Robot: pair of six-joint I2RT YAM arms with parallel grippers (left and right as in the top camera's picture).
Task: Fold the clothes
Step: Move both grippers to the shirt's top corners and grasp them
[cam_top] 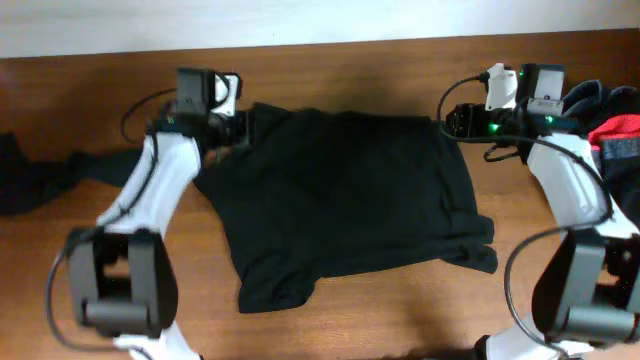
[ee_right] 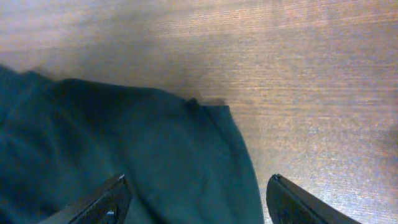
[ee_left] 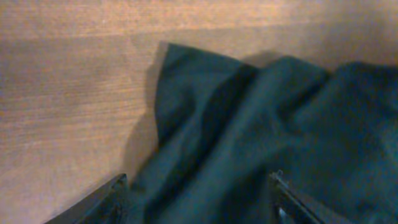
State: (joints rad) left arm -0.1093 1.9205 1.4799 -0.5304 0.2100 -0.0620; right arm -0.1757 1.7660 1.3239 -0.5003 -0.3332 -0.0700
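— Left gripper point(ee_left: 196, 186): condition?
— Jaws wide apart, nothing held. The black cloth garment point(ee_left: 261, 137) lies beneath and between both fingers. Its far-left corner sits just ahead of the fingertips, toward the outer finger. Whether the fingers touch the cloth cannot be told.
— Right gripper point(ee_right: 198, 185)?
— Likewise wide and empty. The far-right corner lies just ahead, between the fingers. The inner finger is over cloth, the outer over the brown wooden table point(ee_right: 311, 74).
— Lie of the garment?
— Seen from overhead, it is spread out. Its far edge runs from one gripper across to the other, and the body extends back from both toward the arm bases. Each arm is nearest its own corner.
— Judgement?
— The fold likely draws both far corners back toward the near hem, so each gripper must first close on its corner.
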